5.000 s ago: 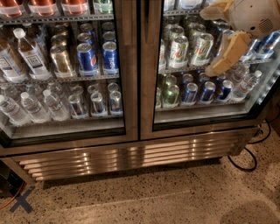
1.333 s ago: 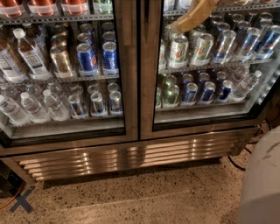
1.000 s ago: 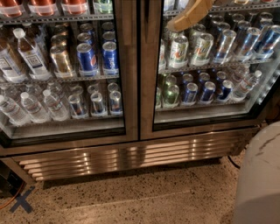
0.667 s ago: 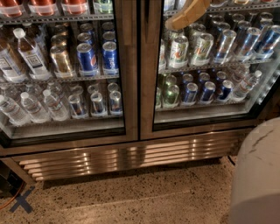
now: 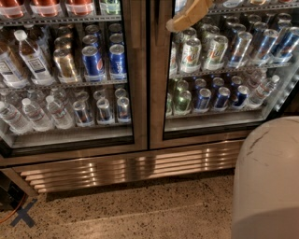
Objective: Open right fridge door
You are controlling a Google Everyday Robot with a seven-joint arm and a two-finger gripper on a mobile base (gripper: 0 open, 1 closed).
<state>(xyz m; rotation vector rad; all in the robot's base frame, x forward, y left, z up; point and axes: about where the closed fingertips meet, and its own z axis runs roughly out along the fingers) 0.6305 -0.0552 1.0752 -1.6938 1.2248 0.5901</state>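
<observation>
The pincer hung before the right fridge door, just right of its upright inner edge; its spread I could not tell.

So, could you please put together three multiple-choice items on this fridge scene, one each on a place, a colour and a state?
1. Where is the gripper?
A. Low, by the vent grille
B. At the top of the view, before the right fridge door, near its inner edge
C. In front of the water bottles

2. What colour is the X mark on the floor?
A. Red
B. White
C. Dark blue

3. How does the right fridge door stand?
A. Shut
B. Swung wide open
C. Half open

Answers:
1 B, its tan tip shows at the top edge, above the cans.
2 C, the cross at lower left is dark blue.
3 A, its steel frame lies in line with the left door, with no gap showing.
</observation>
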